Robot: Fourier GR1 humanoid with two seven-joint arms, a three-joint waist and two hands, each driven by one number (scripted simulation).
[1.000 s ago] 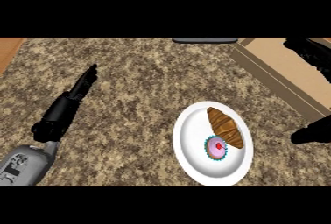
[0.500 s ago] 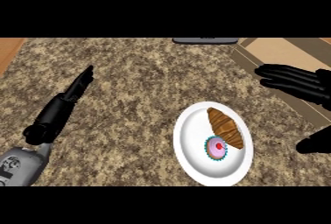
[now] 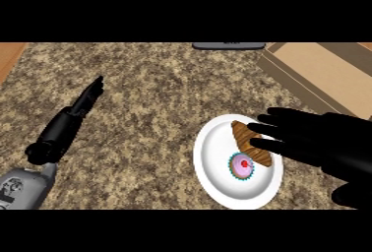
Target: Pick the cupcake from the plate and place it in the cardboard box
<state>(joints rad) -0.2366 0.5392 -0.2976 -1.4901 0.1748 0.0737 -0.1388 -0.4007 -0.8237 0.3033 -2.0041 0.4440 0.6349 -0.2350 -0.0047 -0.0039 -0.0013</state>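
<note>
my right hand [image 3: 327, 140] had swung in from the box side over the plate [image 3: 218, 182], fingers spread, grasping nothing; the cupcake [image 3: 242, 167] sat untouched beside the croissant [image 3: 251, 142]; cardboard box [image 3: 327, 74] waited; left hand [image 3: 85, 101] rested flat.

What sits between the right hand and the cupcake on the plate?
In the head view, the croissant lies between them: the right hand has its fingers spread over the croissant's upper part, and the cupcake sits just below-left of it on the plate.
</note>
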